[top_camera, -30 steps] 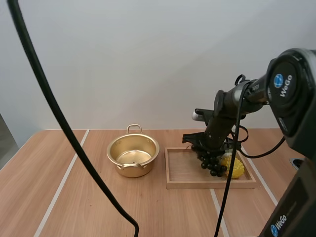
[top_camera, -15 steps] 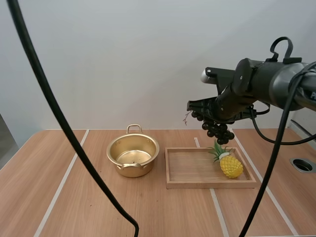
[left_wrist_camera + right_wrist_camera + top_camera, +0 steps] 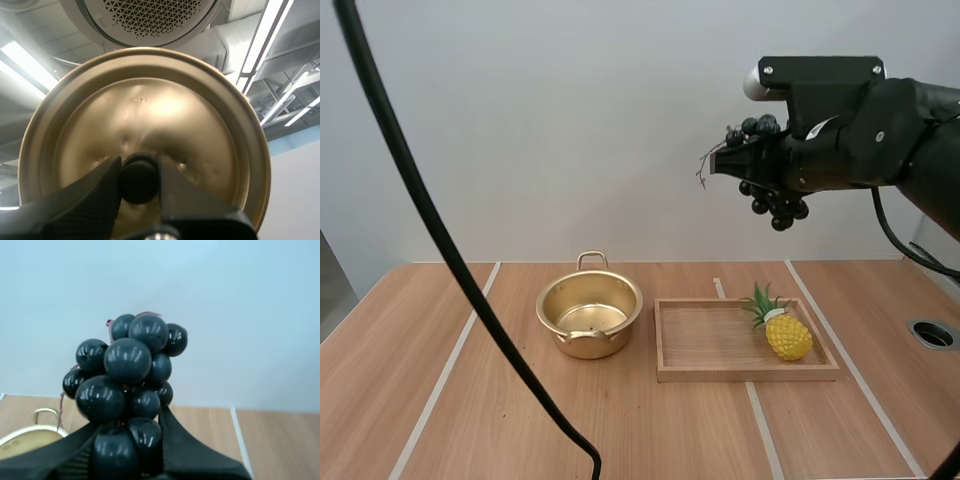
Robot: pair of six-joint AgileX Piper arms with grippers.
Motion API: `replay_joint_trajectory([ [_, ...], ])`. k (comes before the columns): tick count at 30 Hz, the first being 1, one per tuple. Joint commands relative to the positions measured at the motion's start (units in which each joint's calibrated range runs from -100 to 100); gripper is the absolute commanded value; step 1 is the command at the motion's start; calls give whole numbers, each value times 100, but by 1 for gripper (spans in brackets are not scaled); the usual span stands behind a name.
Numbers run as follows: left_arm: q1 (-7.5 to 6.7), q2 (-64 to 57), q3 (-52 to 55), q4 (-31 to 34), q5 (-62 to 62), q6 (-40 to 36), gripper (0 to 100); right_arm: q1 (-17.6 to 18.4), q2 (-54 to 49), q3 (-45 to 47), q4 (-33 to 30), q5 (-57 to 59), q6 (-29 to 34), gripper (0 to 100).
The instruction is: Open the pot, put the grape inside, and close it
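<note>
The golden pot point(image 3: 589, 313) stands open on the table, left of the wooden tray point(image 3: 710, 372). High above the tray, my right gripper point(image 3: 750, 160) is shut on a bunch of dark grapes point(image 3: 768, 195), which hang from it against the wall. In the right wrist view the grapes point(image 3: 125, 385) bulge up between the fingertips point(image 3: 75, 445), with the pot's rim point(image 3: 25, 435) beyond. My left gripper point(image 3: 139, 177) is shut on the black knob point(image 3: 138, 178) of the pot lid point(image 3: 145, 120), held up with the lid's golden top facing the camera.
A toy pineapple point(image 3: 782, 330) lies at the right end of the tray. A round hole point(image 3: 932, 333) sits in the table at the far right. White lines run across the wooden tabletop.
My right gripper has lifted the grapes out of the tray, from beside the pineapple to high above it. The pot and pineapple have stayed put.
</note>
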Motion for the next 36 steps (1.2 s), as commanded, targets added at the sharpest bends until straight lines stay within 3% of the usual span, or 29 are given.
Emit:
replay_joint_trajectory([
  [1, -14, 17, -29, 16, -196, -58, 0, -19, -249, -11, 452, -352, -864, 0],
  [7, -14, 17, -29, 16, -196, -58, 0, -19, -430, -23, 1549, -352, -1862, 0],
  [19, -14, 17, -29, 16, -196, -58, 0, -11, -327, -692, 3404, 2443, -3897, 0],
  [25, -14, 17, -29, 16, -196, -58, 0, -11, 198, -953, 3531, 3757, -4135, 0],
  [32, -14, 17, -29, 16, -196, -58, 0, -2, 896, -953, 3701, 4158, -4377, 0],
  [36, -14, 17, -29, 16, -196, -58, 0, 216, 1266, -953, 3655, 4304, -4466, 0],
])
